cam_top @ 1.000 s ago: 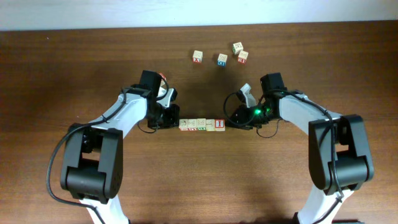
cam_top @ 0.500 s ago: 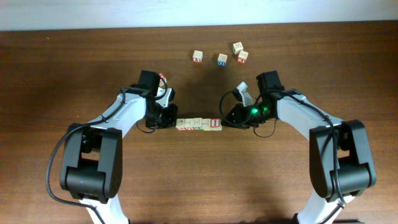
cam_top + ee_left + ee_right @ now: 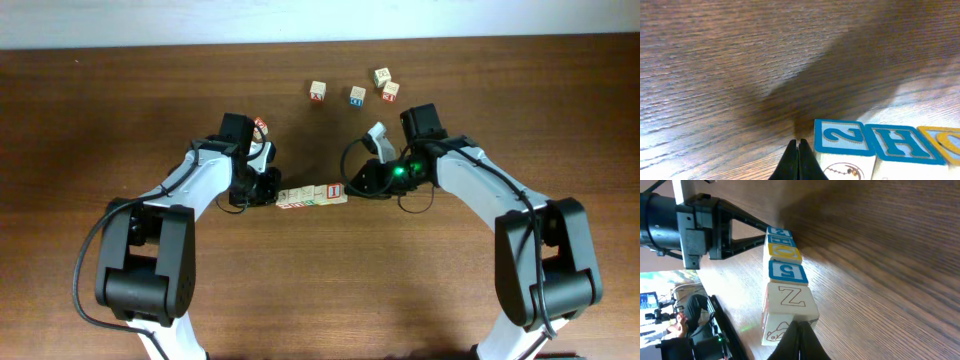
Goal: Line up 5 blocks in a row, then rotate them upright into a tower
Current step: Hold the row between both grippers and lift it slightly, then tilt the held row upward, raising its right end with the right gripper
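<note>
Five pale wooden blocks (image 3: 312, 196) are held in one touching row over mid-table, the right end raised higher than the left. My left gripper (image 3: 271, 194) is shut, its tip against the row's left end, beside the blue "2" face (image 3: 842, 137) in the left wrist view, where the shut tips (image 3: 798, 152) show. My right gripper (image 3: 352, 188) is shut too, its tip (image 3: 800, 329) touching the end block with the outlined "Z" (image 3: 790, 299). The two grippers hold the row pressed between them.
Several loose cubes stand near the far edge: a red-lettered one (image 3: 318, 91), a blue-lettered one (image 3: 357, 95) and a pair (image 3: 386, 84). Both arm bases sit at the near edge. The wooden table (image 3: 120, 100) extends on all sides.
The row has slid left and its right end has been lifted up. My right gripper moved left and up with it; the left gripper drew slightly left.
</note>
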Robot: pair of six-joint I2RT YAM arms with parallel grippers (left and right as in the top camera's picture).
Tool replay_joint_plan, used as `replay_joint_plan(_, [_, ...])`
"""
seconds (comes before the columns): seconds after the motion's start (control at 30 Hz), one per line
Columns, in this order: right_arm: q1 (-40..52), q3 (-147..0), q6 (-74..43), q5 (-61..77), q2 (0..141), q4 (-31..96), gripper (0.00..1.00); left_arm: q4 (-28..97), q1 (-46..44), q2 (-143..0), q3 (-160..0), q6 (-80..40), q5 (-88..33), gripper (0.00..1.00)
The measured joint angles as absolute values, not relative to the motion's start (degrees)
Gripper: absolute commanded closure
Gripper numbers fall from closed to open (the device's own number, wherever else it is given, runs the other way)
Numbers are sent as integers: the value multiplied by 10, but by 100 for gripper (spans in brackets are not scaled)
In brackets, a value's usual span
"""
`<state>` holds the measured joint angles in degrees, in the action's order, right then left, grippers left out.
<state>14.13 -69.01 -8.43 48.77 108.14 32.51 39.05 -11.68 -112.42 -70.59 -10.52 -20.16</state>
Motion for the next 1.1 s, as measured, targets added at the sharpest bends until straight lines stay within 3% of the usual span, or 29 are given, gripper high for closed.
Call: replay_joint_plan(1.1, [220, -721, -156, 482, 1046, 271, 96, 392, -108, -1126, -702, -105, -164, 100])
